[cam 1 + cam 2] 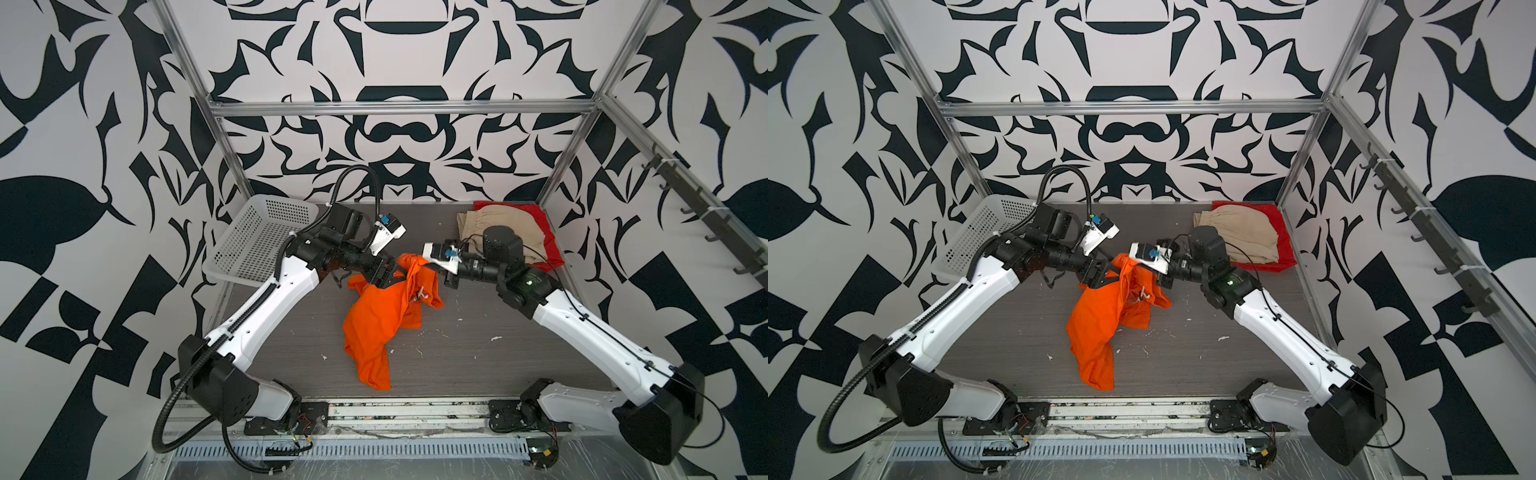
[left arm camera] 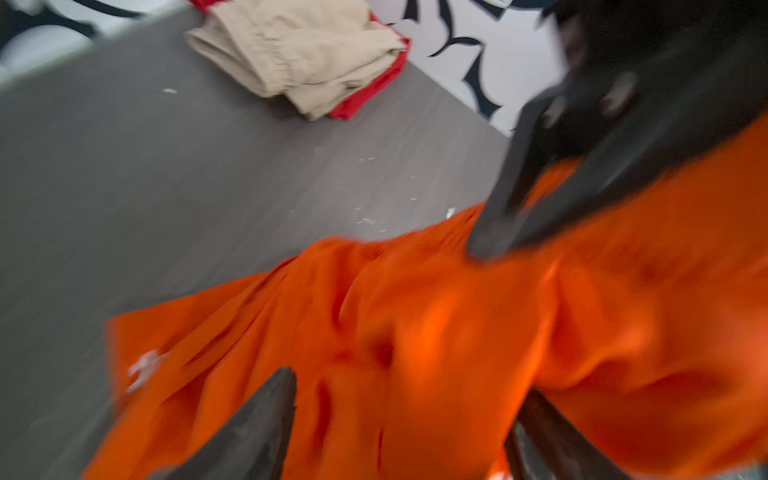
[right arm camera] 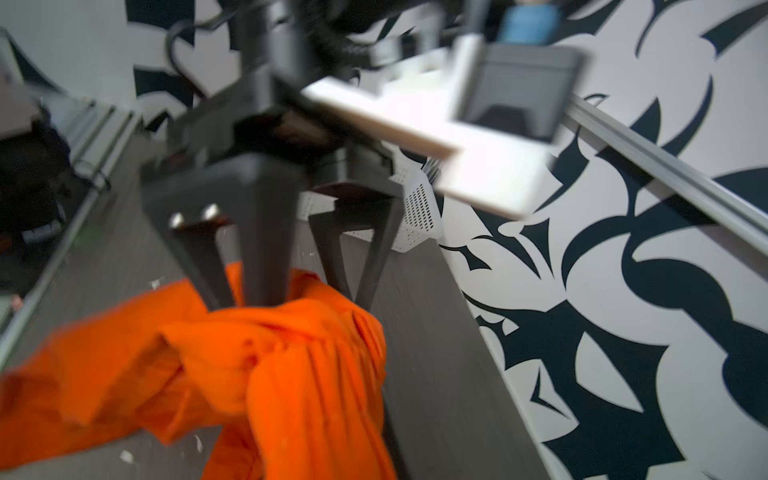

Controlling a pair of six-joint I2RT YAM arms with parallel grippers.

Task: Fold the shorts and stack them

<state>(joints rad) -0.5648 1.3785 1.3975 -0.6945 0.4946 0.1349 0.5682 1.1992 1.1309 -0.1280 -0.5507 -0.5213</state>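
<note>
Nearby, basket (image 1: pixel 249 245) left of orange shorts (image 1: pixel 370 328); beige shorts (image 1: pixel 473 220) atop red shorts (image 1: pixel 543 218).

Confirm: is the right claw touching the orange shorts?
Touching. The left wrist view shows the right claw shut on a fold of the orange shorts, with cloth pinched between its jaws.

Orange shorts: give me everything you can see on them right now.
The orange shorts are thin, soft-looking bright orange fabric, unfolded and crumpled. One bunched end is lifted, pinched in the shut right gripper; the rest drapes down onto the grey table mid-workspace. A white drawstring shows near the raised part. The left gripper is open beside the bunch, one finger seemingly against it.
</note>
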